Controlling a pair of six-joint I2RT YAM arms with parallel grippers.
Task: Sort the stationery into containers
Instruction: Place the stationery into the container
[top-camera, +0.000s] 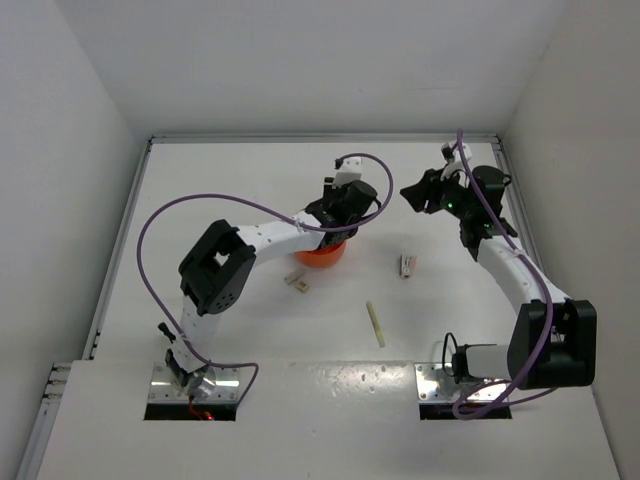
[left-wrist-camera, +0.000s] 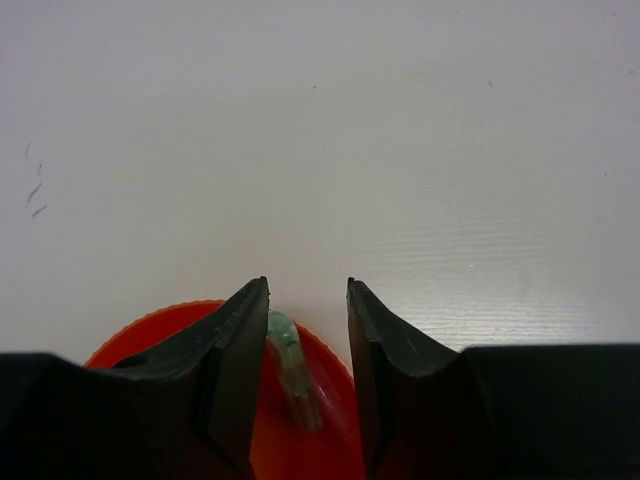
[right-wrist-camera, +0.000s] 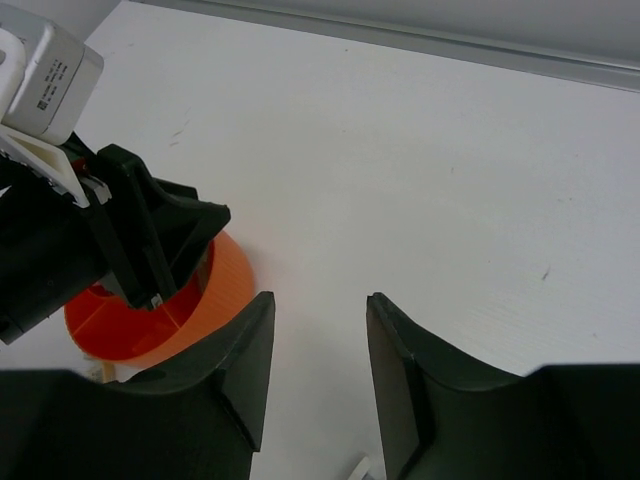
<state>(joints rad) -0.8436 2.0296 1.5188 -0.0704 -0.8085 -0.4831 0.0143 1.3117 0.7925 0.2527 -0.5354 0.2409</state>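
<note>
Left wrist view gives you the left jaws parted wider than the mint green stick (left-wrist-camera: 290, 368), which sits between them inside the orange organiser (left-wrist-camera: 140, 335), close against one finger. Your right jaws stand open and empty above the tabletop (right-wrist-camera: 420, 180), right of the organiser. The label (right-wrist-camera: 52, 72) on the left arm's white camera block (right-wrist-camera: 78, 52) is too small to read.

A white table (top-camera: 250, 190) lies inside a plain white enclosure. 3 walls close it in: the left wall (top-camera: 60, 150), the back wall (top-camera: 330, 60) and the right wall (top-camera: 590, 120). A grey rail (top-camera: 320, 138) runs along the table's far edge, where it meets the back wall. A few short dark scuff marks (left-wrist-camera: 35, 190) show on the tabletop in the left wrist view.
</note>
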